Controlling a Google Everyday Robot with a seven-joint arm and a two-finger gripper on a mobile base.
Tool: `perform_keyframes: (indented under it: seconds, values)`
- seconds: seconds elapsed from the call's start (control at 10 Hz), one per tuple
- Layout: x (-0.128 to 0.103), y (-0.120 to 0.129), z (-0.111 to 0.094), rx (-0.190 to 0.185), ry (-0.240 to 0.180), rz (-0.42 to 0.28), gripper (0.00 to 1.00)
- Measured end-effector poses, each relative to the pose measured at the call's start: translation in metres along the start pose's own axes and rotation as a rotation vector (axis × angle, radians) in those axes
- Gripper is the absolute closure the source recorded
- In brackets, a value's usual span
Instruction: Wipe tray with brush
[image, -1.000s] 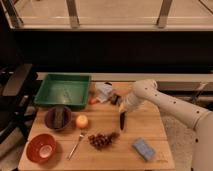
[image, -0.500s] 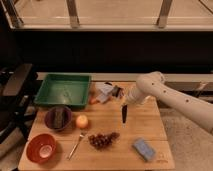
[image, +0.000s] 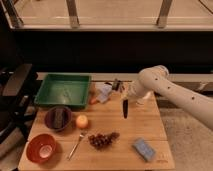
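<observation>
The green tray (image: 46, 93) sits at the back left of the wooden table. To its right, my gripper (image: 121, 91) hangs over the table's back middle, its slim black fingers shut. The gripper points down and its tip hovers above the wood. It is clear of the tray, about a hand's width from the tray's right rim. My white arm (image: 165, 90) reaches in from the right.
A dark-brown bowl (image: 57, 118), a small orange ball (image: 81, 121), a red bowl (image: 41, 148), a fork (image: 77, 145), grapes (image: 103, 140) and a blue-grey sponge (image: 144, 149) lie on the front half. A pale crumpled item (image: 103, 91) lies beside the tray. A black chair (image: 15, 85) stands at the left.
My gripper has risen higher above the table and drifted slightly right. Nothing else on the table has moved.
</observation>
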Motion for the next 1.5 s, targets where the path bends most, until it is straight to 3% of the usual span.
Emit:
perform_keyframes:
  seconds: [0.3, 0.6, 1.3, 1.5]
  values:
    - [-0.007, 0.059, 0.039, -0.033, 0.061, -0.137, 1.0]
    - [-0.009, 0.127, 0.068, -0.071, 0.08, -0.296, 1.0]
    - [-0.009, 0.129, 0.07, -0.068, 0.08, -0.309, 1.0]
    - [-0.021, 0.141, 0.067, -0.034, 0.036, -0.382, 1.0]
